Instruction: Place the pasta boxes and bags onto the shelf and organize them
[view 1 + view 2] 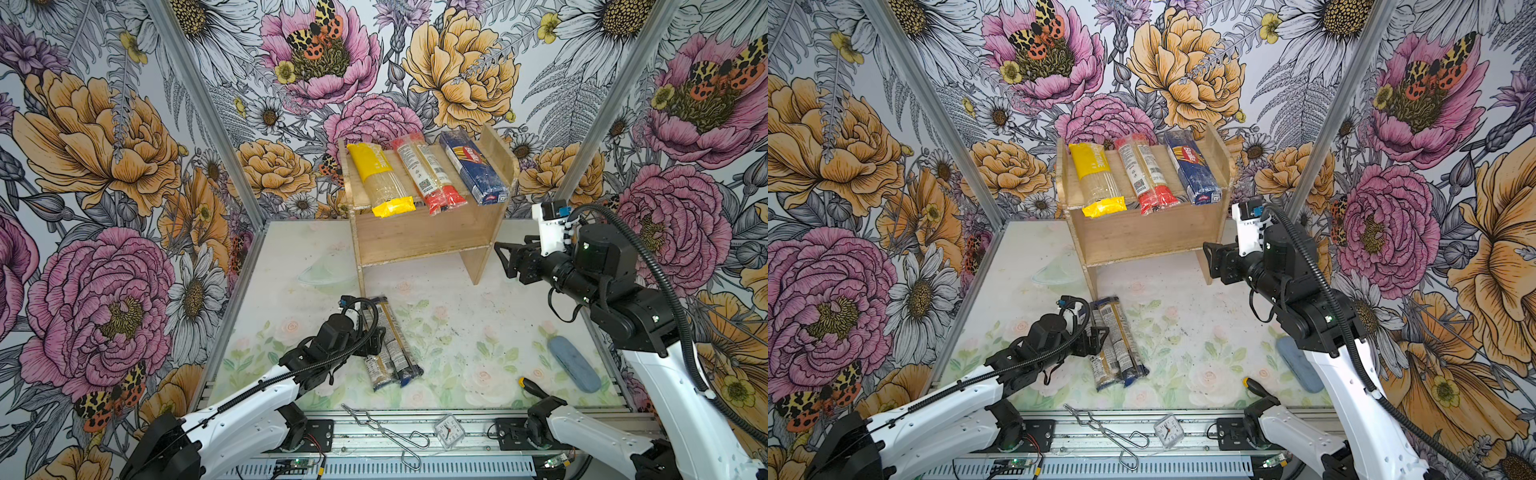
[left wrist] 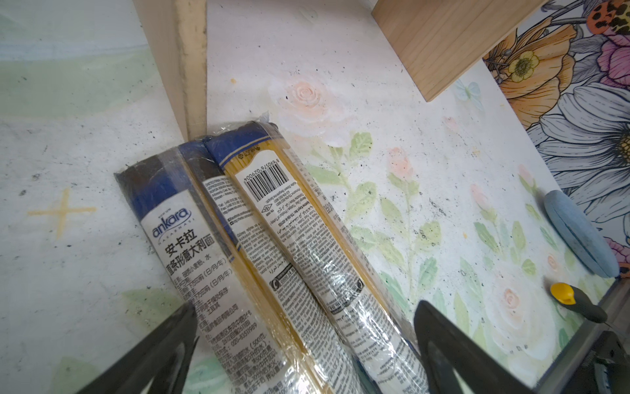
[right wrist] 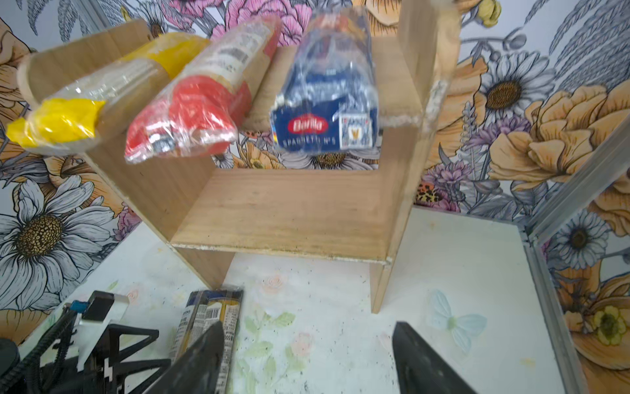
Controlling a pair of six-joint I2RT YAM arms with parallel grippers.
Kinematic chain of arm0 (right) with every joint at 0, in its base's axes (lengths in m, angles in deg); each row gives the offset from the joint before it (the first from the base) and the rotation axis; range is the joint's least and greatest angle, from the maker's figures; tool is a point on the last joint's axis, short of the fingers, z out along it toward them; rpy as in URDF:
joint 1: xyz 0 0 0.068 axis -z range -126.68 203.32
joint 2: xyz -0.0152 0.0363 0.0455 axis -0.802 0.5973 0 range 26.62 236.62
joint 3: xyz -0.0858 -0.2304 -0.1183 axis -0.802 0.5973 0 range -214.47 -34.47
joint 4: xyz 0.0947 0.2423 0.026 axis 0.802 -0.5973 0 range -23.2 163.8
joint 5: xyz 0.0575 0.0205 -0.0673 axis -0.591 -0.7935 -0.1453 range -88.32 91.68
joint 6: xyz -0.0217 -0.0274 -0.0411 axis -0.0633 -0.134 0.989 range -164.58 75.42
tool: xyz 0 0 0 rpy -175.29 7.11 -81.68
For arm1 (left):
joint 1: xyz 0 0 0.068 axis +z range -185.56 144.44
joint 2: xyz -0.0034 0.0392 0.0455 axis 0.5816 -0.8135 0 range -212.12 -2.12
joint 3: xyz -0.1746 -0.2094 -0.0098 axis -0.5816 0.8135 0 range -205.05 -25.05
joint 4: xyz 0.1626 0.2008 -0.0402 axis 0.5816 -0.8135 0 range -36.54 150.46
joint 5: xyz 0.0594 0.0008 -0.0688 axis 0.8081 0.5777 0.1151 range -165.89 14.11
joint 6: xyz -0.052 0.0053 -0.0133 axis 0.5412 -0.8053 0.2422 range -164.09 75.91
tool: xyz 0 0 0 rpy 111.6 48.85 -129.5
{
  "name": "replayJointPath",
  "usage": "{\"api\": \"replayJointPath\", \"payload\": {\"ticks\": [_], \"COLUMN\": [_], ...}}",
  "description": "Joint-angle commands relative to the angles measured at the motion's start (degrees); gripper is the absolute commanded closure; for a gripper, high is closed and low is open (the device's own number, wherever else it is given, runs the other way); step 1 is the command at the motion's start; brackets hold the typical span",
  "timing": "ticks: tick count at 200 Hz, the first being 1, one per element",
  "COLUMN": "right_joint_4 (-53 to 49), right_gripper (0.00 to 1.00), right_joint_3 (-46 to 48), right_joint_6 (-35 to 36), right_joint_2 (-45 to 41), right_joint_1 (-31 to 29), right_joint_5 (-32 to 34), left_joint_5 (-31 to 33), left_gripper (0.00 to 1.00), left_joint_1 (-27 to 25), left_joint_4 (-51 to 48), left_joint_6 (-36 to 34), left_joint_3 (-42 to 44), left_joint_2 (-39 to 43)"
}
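Left jaws: spread wide, astride both loose packs near their middle, not closed on them.
Left to do: two slim blue-ended packs (image 1: 397, 353) lay side by side on the tabletop (image 1: 478, 316), left of centre, with their far ends at the foot of the left side of the shelf (image 1: 415, 239).
Right jaws: parted and empty, in the air just beside the shelf's right side.
Lower tier: bare, and probably the place for the last two.
Top tier: yellow-ended pack (image 1: 376, 178), red-ended pack (image 1: 430, 178) and Barilla pack (image 1: 473, 172) lay in a row, filling its width.
Progress: three of five shelved, by my reckoning.
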Motion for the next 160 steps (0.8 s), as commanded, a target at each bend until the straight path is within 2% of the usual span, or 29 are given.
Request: {"api": "replayJointPath", "payload": {"ticks": [1,42,81,160], "right_joint_4": [1.8,4.8,7.9,12.1], "right_gripper": [0.21,0.22,0.22,0.22], "right_joint_3": [7.0,19.8,25.4,33.4], "right_joint_6": [-5.1,-11.4,-12.9,-14.6], "right_joint_2": [-3.4,-7.2,-7.8,-5.6], "right_joint_1": [-0.3,-0.4,-0.5,-1.4], "right_joint_5": [-2.0,-4.1,-4.5,-6.3], "left_joint_5": [0.0,2.0,5.4,15.7], "left_gripper": [0.01,0.01,0.01,0.01], "left_joint_1": [0.1,-2.2,-5.9,-18.6], "left_joint_4": [0.4,-1.2,-5.1,-10.4], "left_joint_6": [1.7,4.0,8.2,24.6], "left_joint_3": [-1.5,-1.5,-0.5,6.1], "left_joint_2": [-0.5,0.0,1.9,8.5]}}
